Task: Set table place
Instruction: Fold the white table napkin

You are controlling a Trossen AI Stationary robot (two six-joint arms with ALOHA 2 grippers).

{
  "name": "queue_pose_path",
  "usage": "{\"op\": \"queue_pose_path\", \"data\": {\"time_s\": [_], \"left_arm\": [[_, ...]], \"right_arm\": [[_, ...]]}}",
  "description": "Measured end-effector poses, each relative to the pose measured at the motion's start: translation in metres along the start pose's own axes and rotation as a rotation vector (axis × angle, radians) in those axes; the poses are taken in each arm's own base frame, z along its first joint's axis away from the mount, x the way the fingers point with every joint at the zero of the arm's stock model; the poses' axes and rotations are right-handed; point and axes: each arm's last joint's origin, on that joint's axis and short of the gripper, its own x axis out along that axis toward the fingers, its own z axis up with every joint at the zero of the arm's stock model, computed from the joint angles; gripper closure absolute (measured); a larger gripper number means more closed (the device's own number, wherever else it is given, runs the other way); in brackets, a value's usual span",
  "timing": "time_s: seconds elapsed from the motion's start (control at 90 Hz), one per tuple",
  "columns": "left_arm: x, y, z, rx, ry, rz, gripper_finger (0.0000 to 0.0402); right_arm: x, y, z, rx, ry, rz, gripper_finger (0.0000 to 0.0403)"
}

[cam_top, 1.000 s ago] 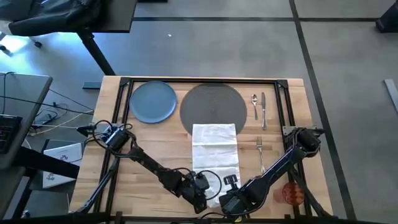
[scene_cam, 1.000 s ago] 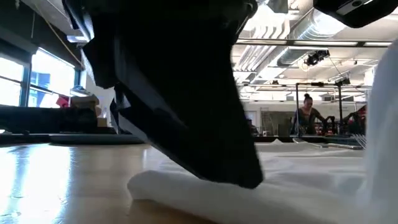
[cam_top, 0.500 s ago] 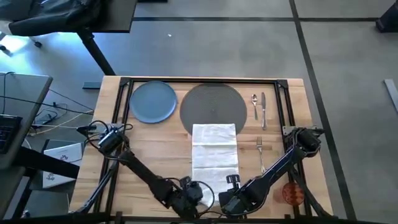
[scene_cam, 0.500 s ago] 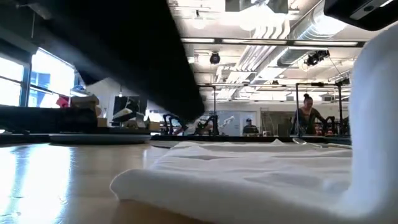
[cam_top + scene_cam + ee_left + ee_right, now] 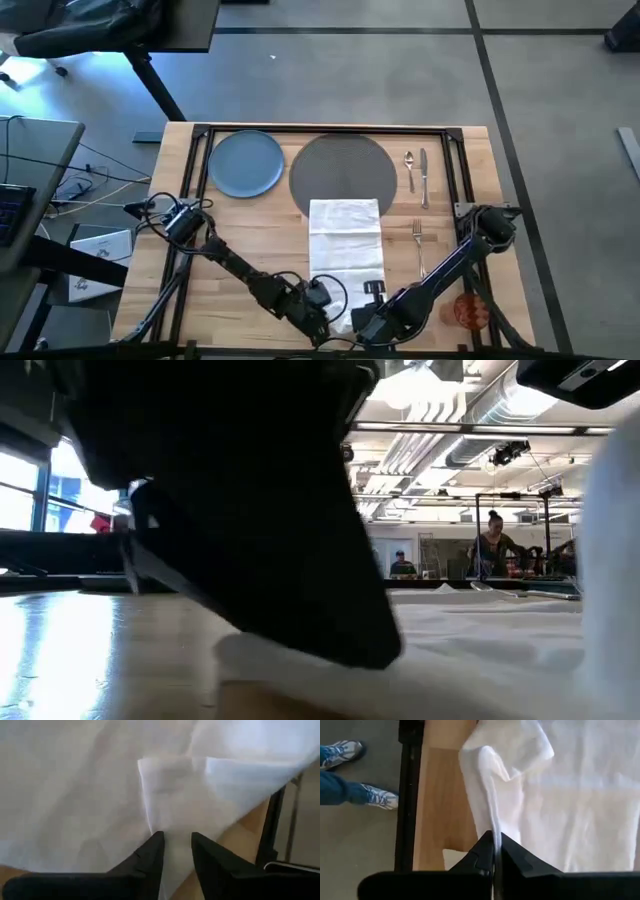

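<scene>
Right gripper point(image 5: 496, 851) was pinched tight on the near edge of the napkin point(image 5: 346, 245), a thin fold of white cloth caught between its fingers, down at six o'clock on the table point(image 5: 260, 230). Left gripper point(image 5: 176, 851) sat right beside it at the same near edge, its fingers a little apart with cloth lying in the gap, not yet nipped as far as the wrist view showed.

That napkin lay long and narrow from the near edge up toward twelve o'clock, its far end lapping onto the mat point(image 5: 342, 170). Plate point(image 5: 246, 163) waited at about ten o'clock, beside the mat. Spoon point(image 5: 409, 167) and knife point(image 5: 424, 176) lay together at two o'clock, fork point(image 5: 417, 243) at three o'clock beside the napkin, cup point(image 5: 466, 310) down at five o'clock under the right arm.

Soft, light stuff, that cloth: it would likely sag, crease and drag rather than slide flat. Best holds looked to be the two near corners, one per gripper, kept taut between them so it would not bunch. Nothing fragile in it, though a shallow pinch could slip free.
</scene>
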Motion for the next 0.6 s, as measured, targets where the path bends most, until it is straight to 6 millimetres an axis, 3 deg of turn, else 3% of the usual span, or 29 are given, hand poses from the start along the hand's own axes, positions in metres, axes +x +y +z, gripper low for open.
{"op": "queue_pose_path", "data": {"time_s": [0.144,0.467,0.6], "left_arm": [[-0.004,-0.007,-0.001,0.077,-0.016,0.011,0.0393],[-0.034,-0.034,-0.001,0.194,-0.11,0.09,0.0401],[-0.038,-0.03,-0.005,0.174,-0.077,0.135,0.0401]], "right_arm": [[0.0,0.0,0.0,0.02,0.0,0.001,0.0403],[0.0,-0.001,-0.001,0.103,0.009,-0.006,0.0403],[0.0,-0.003,-0.001,0.227,0.023,-0.017,0.0403]]}}
